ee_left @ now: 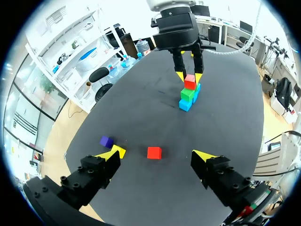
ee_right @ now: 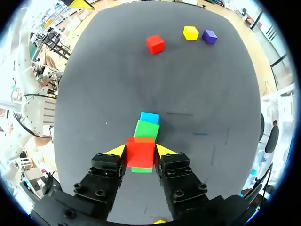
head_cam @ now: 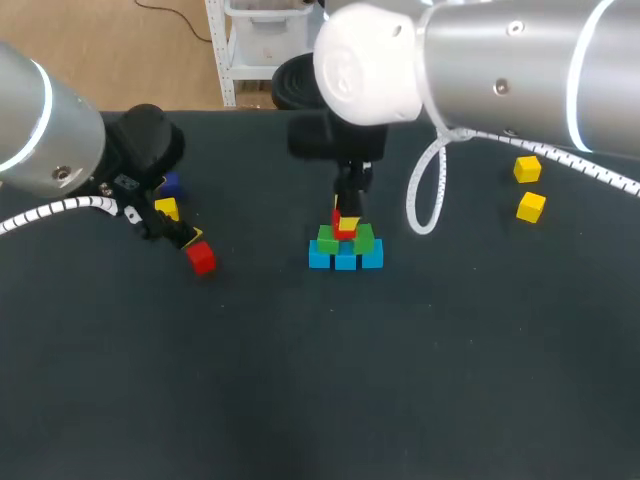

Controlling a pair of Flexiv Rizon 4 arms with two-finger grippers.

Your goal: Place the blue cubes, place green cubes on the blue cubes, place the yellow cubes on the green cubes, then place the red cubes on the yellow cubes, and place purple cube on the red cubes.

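Three blue cubes (head_cam: 345, 261) sit in a row near the middle of the table (head_cam: 450, 380) in the head view, with green cubes (head_cam: 328, 241) on top of them. The right hand (head_cam: 346, 222) hangs straight over this pile, clamped on a red cube (head_cam: 343, 233). A bit of yellow shows there, and I cannot tell whether it is a cube under the red one or only a fingertip. Off to the left, the left hand (head_cam: 178, 232) is well above the table with a loose red cube (head_cam: 201, 259) just beside it. A yellow cube (head_cam: 166, 208) and the purple cube (head_cam: 171, 185) lie beyond it. Two more yellow cubes (head_cam: 527, 169) lie well apart at the right.

From the left wrist, the left hand's fingers stand apart and grip nothing — the loose red cube lies on the table ahead of them. Across the table, the held red cube looks to be on or just above the green layer.

From the right wrist, both fingertips (ee_right: 117, 150) press the red cube from two sides, with green and blue showing under and ahead of it.

The step in hand looks to be setting this red cube down. It probably wants a slow, straight descent with the cube centred over the layer below. The fingers should part only slightly — enough to let go without nudging the green cubes — and then lift straight up.
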